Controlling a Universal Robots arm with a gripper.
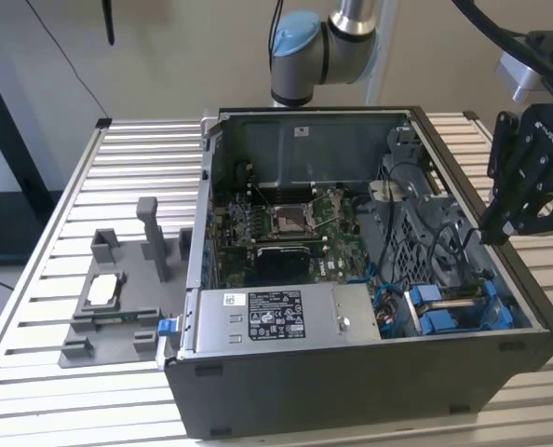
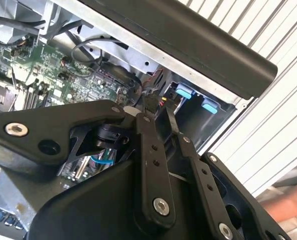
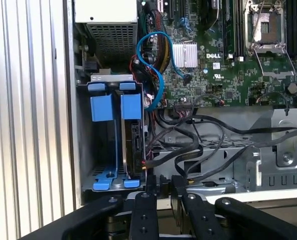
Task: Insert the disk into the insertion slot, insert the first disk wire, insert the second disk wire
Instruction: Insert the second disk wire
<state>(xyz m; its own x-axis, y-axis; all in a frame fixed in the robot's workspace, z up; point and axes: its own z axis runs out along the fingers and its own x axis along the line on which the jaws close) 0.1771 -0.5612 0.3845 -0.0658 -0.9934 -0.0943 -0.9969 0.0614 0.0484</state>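
The insertion slot (image 3: 102,150) is the dark metal bay with blue fittings in the case's corner, at the exterior view's right (image 1: 455,315). The disk (image 3: 135,145) sits edge-on inside it in its blue carrier. My gripper (image 3: 163,183) hangs just outside the case wall by the bay, its fingers close together on the black connector of a disk wire (image 2: 150,101). Black cables run from the drive cage toward the fingertips. In the exterior view the gripper (image 1: 492,233) hovers over the case's right wall.
The open computer case (image 1: 351,391) lies on a slatted table. Inside are the motherboard (image 1: 286,228), the grey power-supply box (image 1: 276,317) and loose black and blue cables (image 3: 153,75). A grey fixture (image 1: 118,307) stands at the exterior view's left.
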